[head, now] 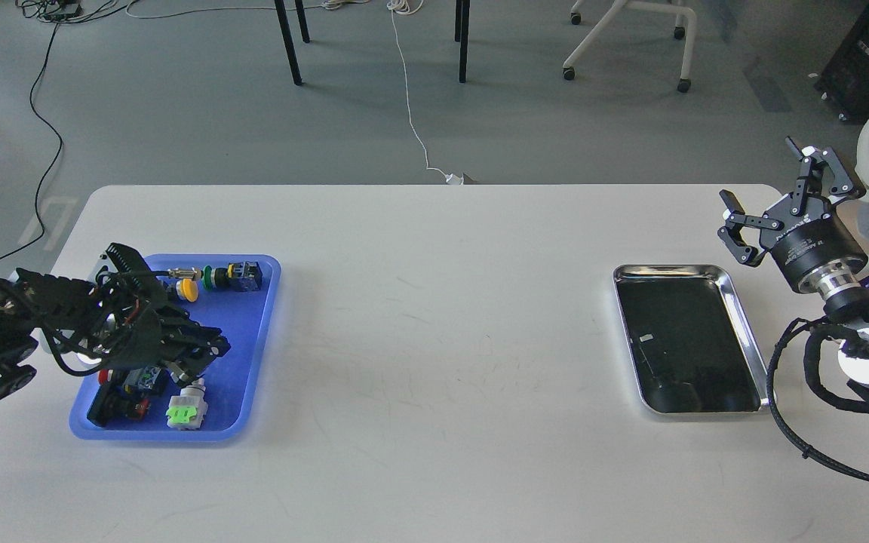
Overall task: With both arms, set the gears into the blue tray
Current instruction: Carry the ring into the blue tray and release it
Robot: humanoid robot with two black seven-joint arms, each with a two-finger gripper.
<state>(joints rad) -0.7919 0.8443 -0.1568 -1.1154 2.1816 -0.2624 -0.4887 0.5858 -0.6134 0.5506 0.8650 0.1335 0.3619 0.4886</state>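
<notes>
The gears in this view are the push-button switches and similar small parts in the blue tray, some partly hidden under the left arm. By their look these are small switch parts, so I judge them light, stiff and hard, not fragile, but prone to skid or flip; pinching across the body with the fingertips seems the surest hold. The blue tray (259, 335) lies at the left of the frame on the white worktop (434, 317), already crowded with push-button switches: a yellow-capped one (188, 291) and a green one (210, 277) along its upper edge, a light-green one (186, 413) near the lower edge. The left claw (208, 351) hangs low over the tray's middle, its fingers too dark and bunched to tell whether they are spread or closed on anything. The right claw (770, 192) stands raised at the upper right, just beyond the steel tray, fingers spread wide and empty. The switches leave the tray's middle and right side bare for a drop.
</notes>
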